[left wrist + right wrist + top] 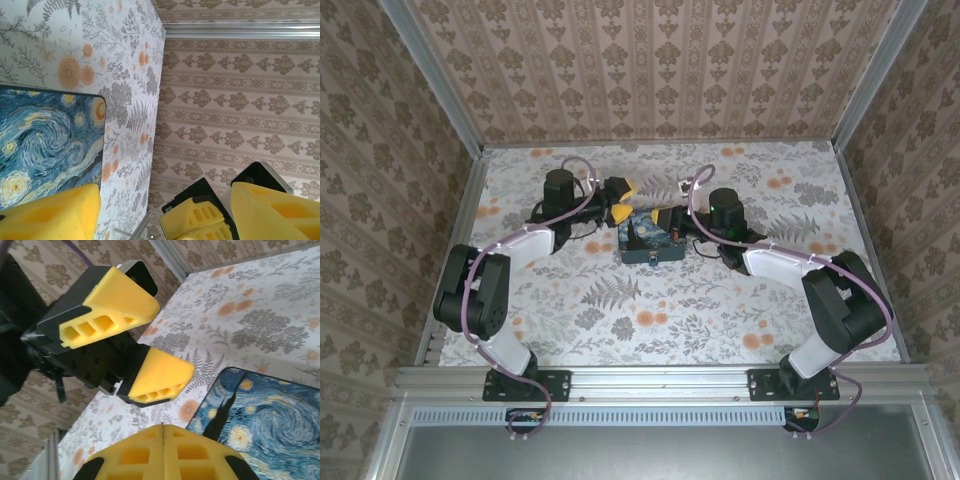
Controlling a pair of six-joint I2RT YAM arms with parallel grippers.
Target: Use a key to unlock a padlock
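The blue swirl-painted box (648, 242) lies mid-table, seen too in the left wrist view (45, 145) and the right wrist view (272, 425). My right gripper (668, 224) hovers at the box's far right corner. Its yellow pads (200, 455) are pressed together, with a thin dark metal sliver, the key (163, 427), poking out between them. Facing it over the box's far left corner is my left gripper (626, 200), whose fingers (107, 305) stand wide apart with nothing between them. In the left wrist view the left gripper (165, 197) looks at the right fingers (200, 217). The padlock hangs on the box's near face.
Patterned walls close in the flower-print table (720, 320) at the back and both sides, and a metal rail (660, 382) runs along the near edge. Bare tabletop lies in front of the box and toward both front corners.
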